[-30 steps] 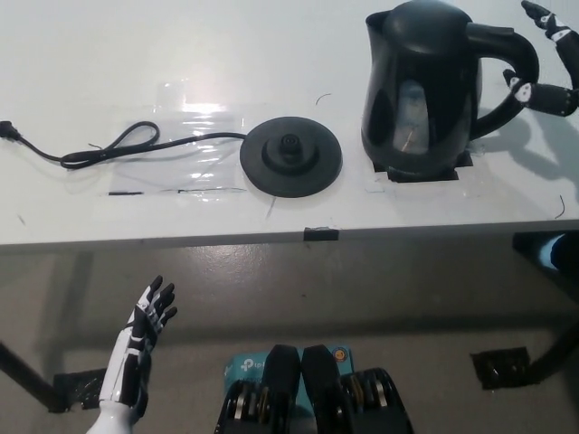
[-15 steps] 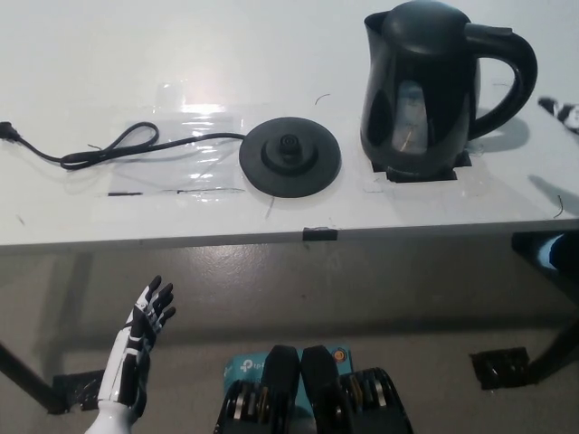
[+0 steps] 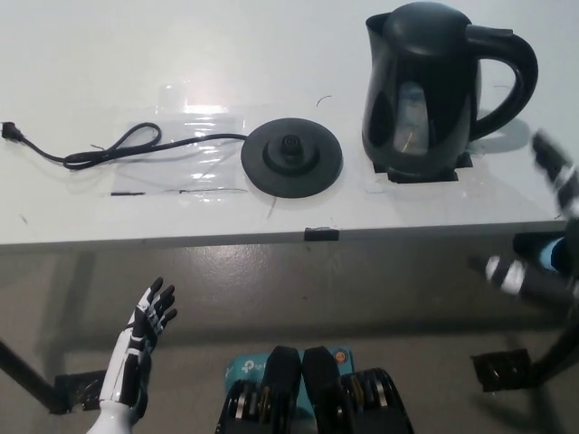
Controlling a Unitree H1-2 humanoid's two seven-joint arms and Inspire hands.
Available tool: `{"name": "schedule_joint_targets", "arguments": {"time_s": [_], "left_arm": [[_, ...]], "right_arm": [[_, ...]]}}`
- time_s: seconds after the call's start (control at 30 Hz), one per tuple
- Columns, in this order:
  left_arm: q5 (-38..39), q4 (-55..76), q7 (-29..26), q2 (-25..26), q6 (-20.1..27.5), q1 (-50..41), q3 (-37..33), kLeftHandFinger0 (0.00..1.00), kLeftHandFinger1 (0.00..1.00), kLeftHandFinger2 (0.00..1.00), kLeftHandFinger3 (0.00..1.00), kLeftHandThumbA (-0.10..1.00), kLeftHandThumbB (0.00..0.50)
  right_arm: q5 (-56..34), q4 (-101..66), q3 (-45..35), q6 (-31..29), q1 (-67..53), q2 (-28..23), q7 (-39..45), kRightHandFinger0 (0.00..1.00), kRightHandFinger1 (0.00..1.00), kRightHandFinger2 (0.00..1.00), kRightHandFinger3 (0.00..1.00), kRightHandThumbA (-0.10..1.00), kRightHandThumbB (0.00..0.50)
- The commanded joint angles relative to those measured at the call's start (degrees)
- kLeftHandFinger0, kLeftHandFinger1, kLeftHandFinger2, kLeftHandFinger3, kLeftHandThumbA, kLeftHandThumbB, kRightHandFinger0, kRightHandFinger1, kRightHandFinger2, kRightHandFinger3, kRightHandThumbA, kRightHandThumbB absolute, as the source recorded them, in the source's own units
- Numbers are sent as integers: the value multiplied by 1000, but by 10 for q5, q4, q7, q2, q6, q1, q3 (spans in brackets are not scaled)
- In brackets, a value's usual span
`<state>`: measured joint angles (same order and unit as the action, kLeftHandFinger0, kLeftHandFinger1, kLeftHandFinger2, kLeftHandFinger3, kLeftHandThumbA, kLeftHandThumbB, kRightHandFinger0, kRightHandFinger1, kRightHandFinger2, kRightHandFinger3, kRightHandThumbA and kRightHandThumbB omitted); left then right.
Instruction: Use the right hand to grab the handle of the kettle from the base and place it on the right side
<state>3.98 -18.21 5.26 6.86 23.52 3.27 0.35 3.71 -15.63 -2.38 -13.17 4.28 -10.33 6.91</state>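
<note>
The black kettle [image 3: 423,90] stands upright on the far right of the white table [image 3: 81,54], its long axis vertical, spout turned left and handle [image 3: 511,77] curving out to the right. It sits off its round base [image 3: 291,155], which lies to its left with the cord [image 3: 109,149] trailing away leftward. The right hand [image 3: 552,226] is a blur at the right edge, apart from the kettle — I cannot tell how its fingers stand. The white left hand [image 3: 145,330] hangs low at near left, fingers spread and holding nothing.

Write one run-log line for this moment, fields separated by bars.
kettle upright on table, off base | right hand blurred, apart from kettle | left hand open, low
</note>
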Motion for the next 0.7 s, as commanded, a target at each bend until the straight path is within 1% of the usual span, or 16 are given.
{"name": "schedule_joint_targets", "arguments": {"time_s": [0.0, 0.03, 0.1, 0.13, 0.17, 0.2, 0.23, 0.3, 0.33, 0.4, 0.43, 0.5, 0.6, 0.63, 0.67], "left_arm": [[-3, 8, 12, 11, 17, 16, -1, 1000, 1000, 1000, 1000, 1000, 489], [-3, 8, 11, 11, 17, 15, -1, 1000, 1000, 1000, 1000, 1000, 488], [1, 15, 11, 11, 11, 11, 0, 1000, 1000, 1000, 1000, 1000, 481], [0, 16, 11, 11, 11, 8, 0, 1000, 1000, 1000, 1000, 1000, 481], [0, 17, 11, 11, 13, 4, -1, 1000, 1000, 1000, 1000, 1000, 479], [-2, 15, 11, 11, 15, 3, -3, 1000, 1000, 1000, 1000, 1000, 479], [-3, 14, 10, 9, 15, 0, -3, 1000, 1000, 1000, 1000, 1000, 480], [-2, 13, 10, 8, 16, -2, -4, 1000, 1000, 1000, 1000, 1000, 482], [-2, 13, 10, 8, 17, -2, -4, 1000, 1000, 1000, 1000, 1000, 480], [-2, 13, 11, 10, 17, 0, -4, 1000, 1000, 1000, 1000, 1000, 481], [-3, 10, 9, 10, 16, 1, -3, 1000, 1000, 1000, 1000, 1000, 486], [-4, 8, 7, 8, 17, 1, -3, 1000, 1000, 1000, 1000, 1000, 496], [-4, 9, 6, 9, 15, -1, -2, 1000, 1000, 1000, 1000, 1000, 500], [-4, 8, 6, 10, 16, 0, -1, 1000, 1000, 1000, 1000, 1000, 500], [-4, 8, 6, 10, 16, 0, -1, 1000, 1000, 1000, 1000, 1000, 500]], "right_arm": [[-3, -16, 21, -78, -59, 50, -25, 1000, 1000, 1000, 1000, 1000, 388], [-2, -10, 21, -80, -61, 52, -24, 1000, 1000, 1000, 1000, 1000, 388], [-5, 66, 30, -103, -58, 61, -15, 1000, 1000, 1000, 1000, 1000, 349], [-4, 77, 31, -108, -60, 63, -14, 1000, 1000, 1000, 1000, 1000, 345], [-4, 98, 33, -109, -63, 66, -13, 1000, 1000, 1000, 1000, 1000, 316], [3, 129, 34, -111, -64, 69, -17, 1000, 1000, 1000, 1000, 1000, 306], [16, 152, 34, -105, -62, 69, -22, 1000, 1000, 1000, 1000, 1000, 329], [27, 201, 31, -111, -53, 66, -33, 1000, 1000, 1000, 1000, 1000, 321], [28, 215, 30, -116, -48, 66, -36, 1000, 1000, 1000, 1000, 1000, 334], [22, 232, 29, -124, -40, 64, -35, 1000, 1000, 1000, 1000, 1000, 341], [29, 232, 29, -123, -40, 62, -37, 1000, 1000, 1000, 1000, 1000, 330], [30, 237, 31, -128, -40, 61, -37, 1000, 1000, 1000, 1000, 1000, 332], [33, 246, 34, -135, -39, 63, -39, 1000, 1000, 1000, 1000, 1000, 331], [31, 245, 35, -134, -40, 64, -38, 1000, 1000, 1000, 1000, 1000, 319], [31, 245, 35, -134, -40, 64, -38, 1000, 1000, 1000, 1000, 1000, 319]]}}
